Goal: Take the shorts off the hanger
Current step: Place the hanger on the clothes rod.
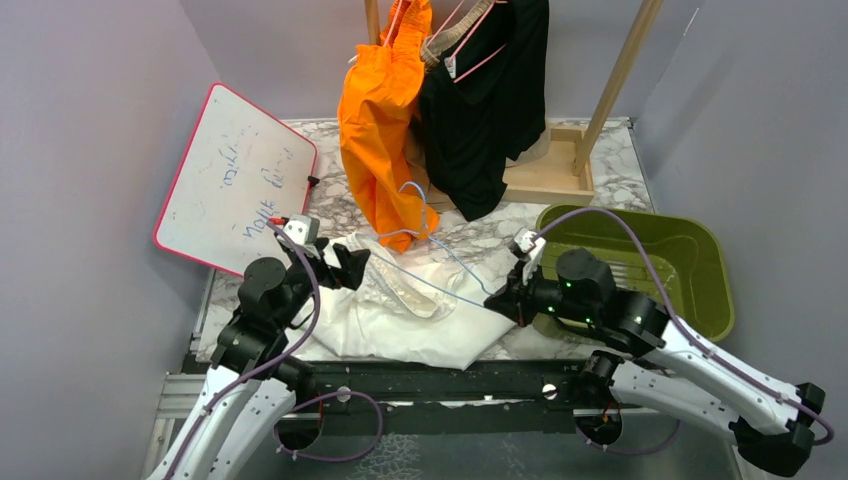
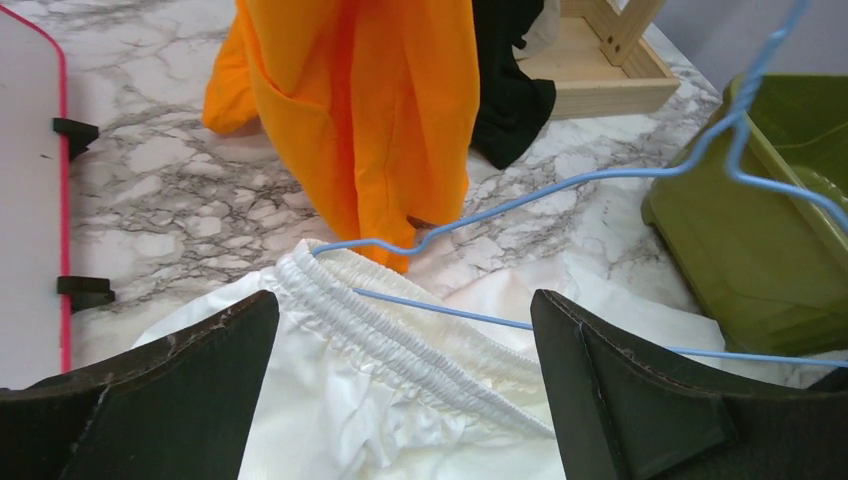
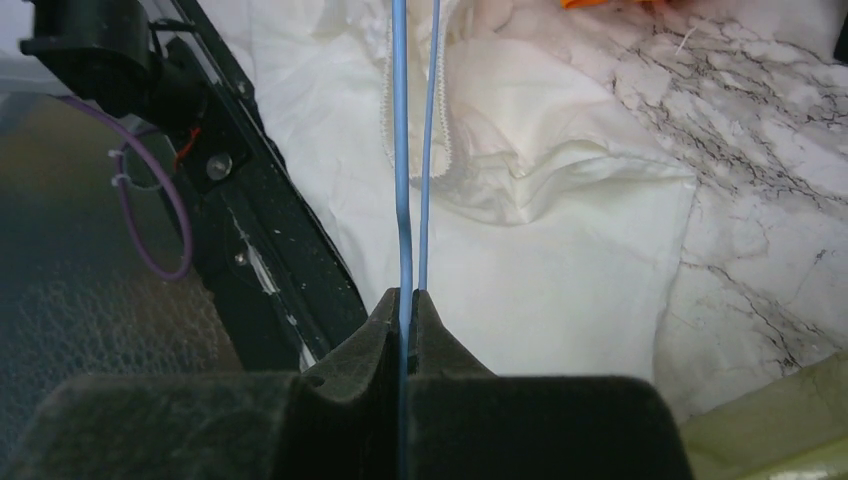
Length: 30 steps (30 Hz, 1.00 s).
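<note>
Marble table [image 1: 480,235] under grey walls. White shorts [image 1: 400,320] lying crumpled at centre, with the blue wire hanger [image 3: 402,100] seemingly threading through the waistband. Left gripper [image 1: 348,266] hovering over that waistband at 9 o'clock, fingers spread wide, grasping nothing. Right gripper [image 3: 408,295] at 3 o'clock clenching the hanger wire. Orange shorts [image 1: 380,130] and black shorts [image 1: 485,110] hanging at 12 o'clock.

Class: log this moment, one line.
left gripper: open above white shorts | right gripper: shut on blue hanger | shorts not yet off
</note>
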Available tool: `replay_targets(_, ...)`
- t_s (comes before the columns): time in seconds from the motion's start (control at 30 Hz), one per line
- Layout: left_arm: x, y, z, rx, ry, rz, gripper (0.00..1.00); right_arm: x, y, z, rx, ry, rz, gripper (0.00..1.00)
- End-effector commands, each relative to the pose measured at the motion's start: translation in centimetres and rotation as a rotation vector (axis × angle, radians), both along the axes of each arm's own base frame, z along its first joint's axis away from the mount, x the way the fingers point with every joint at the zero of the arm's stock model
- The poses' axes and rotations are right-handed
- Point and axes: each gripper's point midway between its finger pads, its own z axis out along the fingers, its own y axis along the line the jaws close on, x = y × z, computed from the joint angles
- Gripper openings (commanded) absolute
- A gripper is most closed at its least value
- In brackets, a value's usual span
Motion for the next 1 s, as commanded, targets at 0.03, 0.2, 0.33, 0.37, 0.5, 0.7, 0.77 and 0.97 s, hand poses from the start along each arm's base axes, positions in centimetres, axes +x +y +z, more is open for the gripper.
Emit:
replay_targets(0.03,0.3,2.6,1.6,-0.011,-0.045,0.142,0.99,-0.3,-2.5,1.4,0.044,0.045,-0.141,0.01)
replay_targets(0.2,0.3,3.2,1.6,-0.014,-0.046,0.18,0.99,0.5,-5.0,2.7,0.042,0.052,-0.303,0.01)
replay_targets(0.33,0.4,3.9,1.2,-0.005,-0.026,0.22,0.99,1.7,-7.9,3.2,0.053,0.059,-0.504,0.01)
replay_targets(0.37,0.5,4.0,1.1,-0.005,-0.023,0.228,0.99,1.7,-8.6,3.3,0.054,0.064,-0.538,0.01)
replay_targets(0.5,0.6,4.2,0.9,-0.001,-0.016,0.238,0.99,1.8,-12.0,4.3,0.052,0.088,-0.721,0.01)
replay_targets(0.7,0.6,4.2,0.8,0.0,-0.011,0.243,0.99,2.2,-13.4,7.7,0.092,0.035,-0.771,0.01)
replay_targets(0.77,0.6,4.2,0.8,-0.001,-0.012,0.243,0.99,2.8,-14.1,8.3,0.095,0.005,-0.817,0.01)
replay_targets(0.97,0.7,4.2,0.6,0.001,-0.005,0.242,0.99,5.7,-13.9,10.4,0.115,-0.145,-0.88,0.01)
